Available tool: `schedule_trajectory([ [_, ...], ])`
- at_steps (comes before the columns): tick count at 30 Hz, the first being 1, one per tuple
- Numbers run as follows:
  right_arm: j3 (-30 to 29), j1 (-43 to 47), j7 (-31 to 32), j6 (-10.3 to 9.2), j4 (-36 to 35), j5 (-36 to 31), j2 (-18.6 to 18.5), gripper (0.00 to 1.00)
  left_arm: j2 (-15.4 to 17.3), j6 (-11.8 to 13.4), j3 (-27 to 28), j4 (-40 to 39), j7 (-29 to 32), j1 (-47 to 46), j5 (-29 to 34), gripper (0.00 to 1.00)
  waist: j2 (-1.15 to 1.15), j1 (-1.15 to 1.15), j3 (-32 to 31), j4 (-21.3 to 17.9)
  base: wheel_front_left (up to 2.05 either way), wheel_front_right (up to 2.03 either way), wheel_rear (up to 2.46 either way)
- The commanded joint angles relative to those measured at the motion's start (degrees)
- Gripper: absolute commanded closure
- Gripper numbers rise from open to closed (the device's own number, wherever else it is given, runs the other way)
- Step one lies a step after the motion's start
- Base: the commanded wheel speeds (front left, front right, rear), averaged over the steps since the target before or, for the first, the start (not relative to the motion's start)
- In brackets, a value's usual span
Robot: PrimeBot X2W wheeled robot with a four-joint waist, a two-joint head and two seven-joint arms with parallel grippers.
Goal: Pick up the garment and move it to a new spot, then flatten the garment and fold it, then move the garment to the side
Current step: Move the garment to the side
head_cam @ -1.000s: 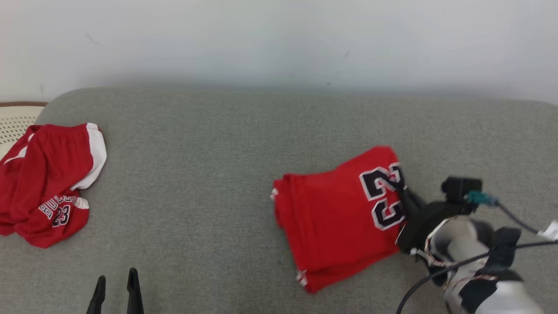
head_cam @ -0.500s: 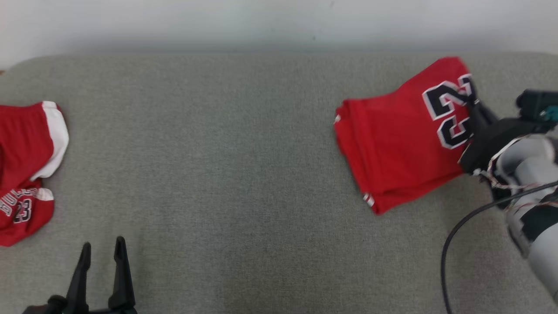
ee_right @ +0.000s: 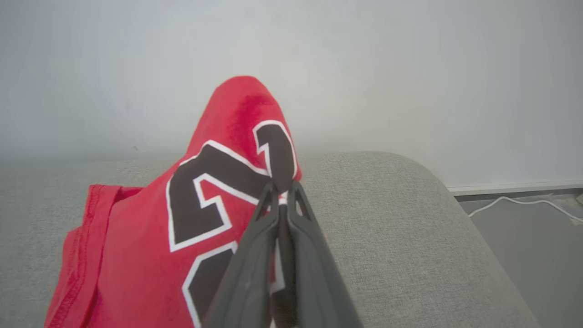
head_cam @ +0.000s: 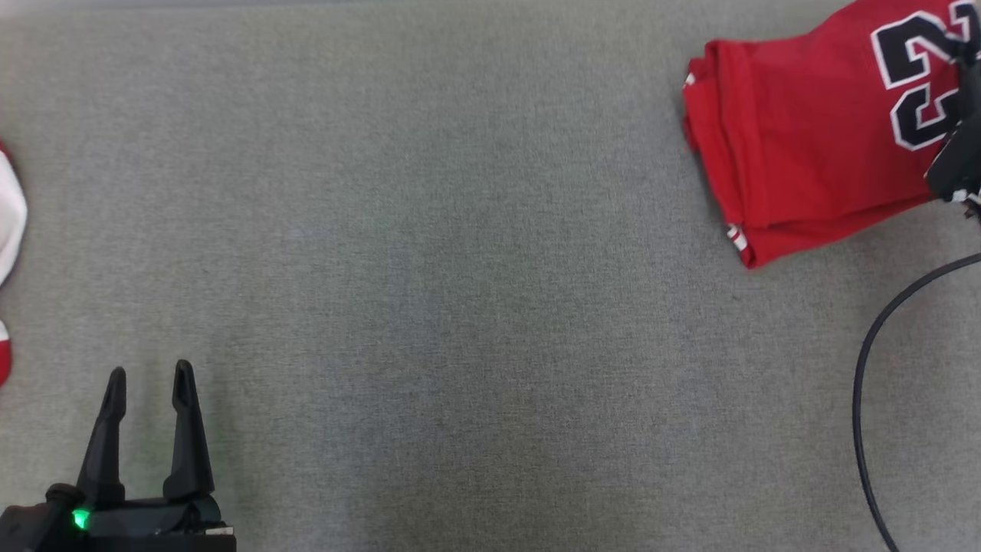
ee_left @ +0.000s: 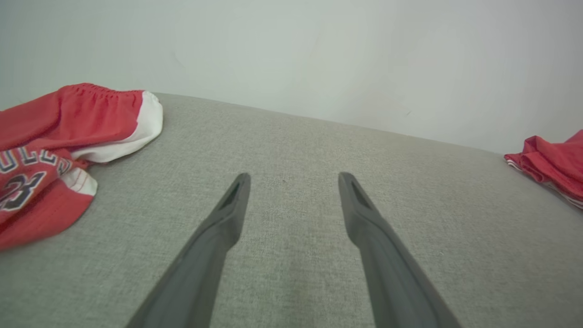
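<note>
The garment [head_cam: 805, 146], a red jersey with a black and white number, lies folded on the grey couch at the upper right of the head view. My right gripper [ee_right: 282, 184] is shut on the numbered edge of the garment [ee_right: 150, 237] and lifts that corner into a peak. In the head view the right gripper [head_cam: 967, 69] is cut off by the right edge. My left gripper [head_cam: 150, 369] stands open over bare cushion at the lower left, with nothing between the fingers of the left gripper [ee_left: 295, 175]. The garment's folded edge [ee_left: 553, 166] shows far to its right.
Red shorts with white trim [ee_left: 68, 136] lie crumpled at the couch's left end, a sliver of the shorts [head_cam: 8, 230] showing at the head view's left edge. A black cable [head_cam: 862, 399] hangs at the right. The couch's rounded right end [ee_right: 437, 218] drops to the floor [ee_right: 524, 237].
The head camera has tipped down and the picture has shifted. Beyond that, the right gripper has dragged the garment rightward, farther from the shorts. The left gripper stays open.
</note>
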Motion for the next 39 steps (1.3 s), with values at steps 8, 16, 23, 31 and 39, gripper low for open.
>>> schedule_trajectory([
  [8, 1.1, -4.7, 0.2, -0.03, 2.6, -1.6, -3.3, 1.00, 0.7, -0.6, 1.0, -2.9, -0.2, -1.2, 1.3, 0.00, -0.01, -0.01, 4.8, -1.7, 0.00, 0.00, 0.00],
  [16, 1.6, -7.2, 0.2, -0.03, 4.3, -2.0, -5.5, 1.00, 1.1, -0.7, 1.6, -5.1, -0.2, -0.9, 2.2, 0.00, -0.01, -0.01, 6.4, -2.4, 0.00, 0.00, 0.00],
  [23, 2.0, -8.3, -0.2, -0.03, 6.0, -2.0, -5.6, 1.00, 1.2, -0.8, 1.6, -5.5, -0.2, -1.2, 2.6, 0.00, -0.01, -0.01, 6.7, -2.7, 0.00, 0.00, 0.00],
  [31, 2.8, -10.0, -1.7, -0.03, 8.6, -3.8, -5.0, 1.00, 1.5, -0.9, 1.7, -5.6, -0.2, -1.3, 2.6, 0.00, -0.01, -0.01, 7.3, -2.3, 0.00, 0.00, 0.00],
  [39, 2.8, -12.1, -4.7, -0.03, 12.6, -7.4, -4.0, 0.00, 1.2, -0.7, 1.8, -5.2, -0.2, -0.9, 2.4, 0.00, -0.01, -0.01, 6.6, -2.4, 0.00, 0.00, 0.00],
])
